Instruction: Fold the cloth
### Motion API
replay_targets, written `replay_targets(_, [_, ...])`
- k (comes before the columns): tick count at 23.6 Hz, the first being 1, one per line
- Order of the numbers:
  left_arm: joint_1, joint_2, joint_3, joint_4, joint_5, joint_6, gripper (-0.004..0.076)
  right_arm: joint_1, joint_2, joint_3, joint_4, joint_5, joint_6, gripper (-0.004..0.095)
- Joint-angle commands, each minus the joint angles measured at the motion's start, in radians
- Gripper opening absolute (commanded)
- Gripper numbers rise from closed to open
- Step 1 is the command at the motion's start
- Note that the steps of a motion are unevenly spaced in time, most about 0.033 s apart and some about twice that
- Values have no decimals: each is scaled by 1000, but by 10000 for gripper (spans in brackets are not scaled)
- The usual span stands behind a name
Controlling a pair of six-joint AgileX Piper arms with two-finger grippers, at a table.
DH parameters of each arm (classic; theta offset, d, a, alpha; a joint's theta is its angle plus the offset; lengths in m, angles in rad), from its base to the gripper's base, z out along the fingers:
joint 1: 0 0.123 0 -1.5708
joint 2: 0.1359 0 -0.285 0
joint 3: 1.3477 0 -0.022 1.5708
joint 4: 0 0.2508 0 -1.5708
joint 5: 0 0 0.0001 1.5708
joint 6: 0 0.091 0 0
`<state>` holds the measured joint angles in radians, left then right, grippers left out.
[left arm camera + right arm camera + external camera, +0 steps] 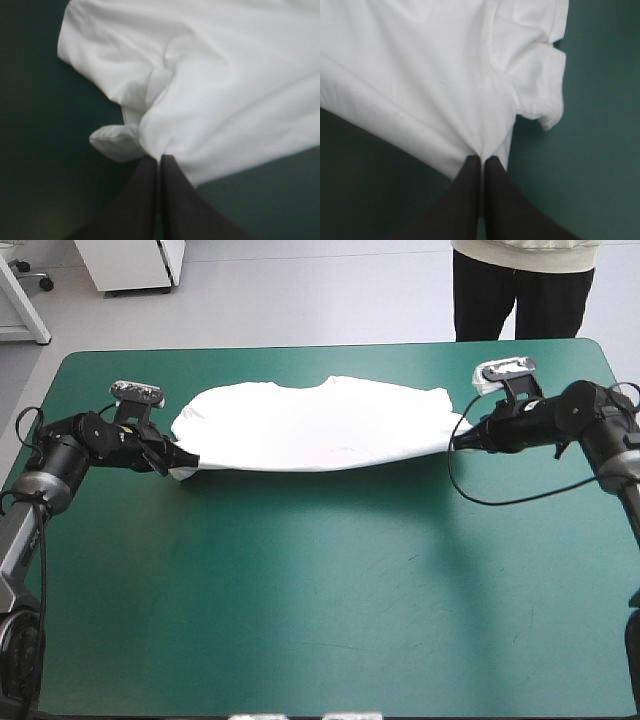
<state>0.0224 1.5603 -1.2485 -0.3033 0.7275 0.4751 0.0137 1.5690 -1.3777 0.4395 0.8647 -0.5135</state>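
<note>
T-shirt [320,425]: stretched sideways over the teal-green bench [320,590]
left pincer [185,462]: clamped on one end (cloth's kinda bunched up there)
right pincer [458,440]: clamped on the other end

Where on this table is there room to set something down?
The widest free patch is the teal-green cover between the T-shirt and the near edge. A narrow strip runs beyond the T-shirt along the far edge. Crowded: the span from left gripper to right gripper.
</note>
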Motion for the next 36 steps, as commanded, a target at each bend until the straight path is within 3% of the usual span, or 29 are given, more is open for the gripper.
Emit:
replay_targets(1, [0, -93, 43, 48, -27, 23, -9, -29, -124, 72, 42, 39, -66, -17])
replay_targets(5, [0, -141, 77, 70, 88, 13, -9, -29, -191, 192, 32, 167, -67, -17])
replay_targets(7, [0, -171, 111, 60, 185, 13, -9, -29, -218, 258, 9, 184, -40, -17])
replay_targets(9, [0, -216, 181, 26, 209, 6, -9, -29, -243, 324, -2, 180, -9, -17])
replay_targets(16, [0, -463, 462, 40, 160, -67, -9, -25, -330, 559, -36, 165, 50, -17])
replay_targets(20, [0, -476, 548, 24, 152, -72, -9, -25, -332, 637, -43, 94, 51, -16])
replay_targets(27, [0, -476, 553, 26, 161, -85, -5, -25, -333, 637, -43, 90, 51, -16])
replay_targets(30, [0, -476, 553, 26, 164, -85, 80, -25, -333, 637, -40, 89, 51, 18])
replay_targets(34, [0, -476, 553, 26, 174, -87, 338, -25, -342, 637, -39, 80, 51, 226])
replay_targets(36, [0, -476, 551, 17, 183, -91, 422, -25, -365, 633, -36, 79, 56, 291])
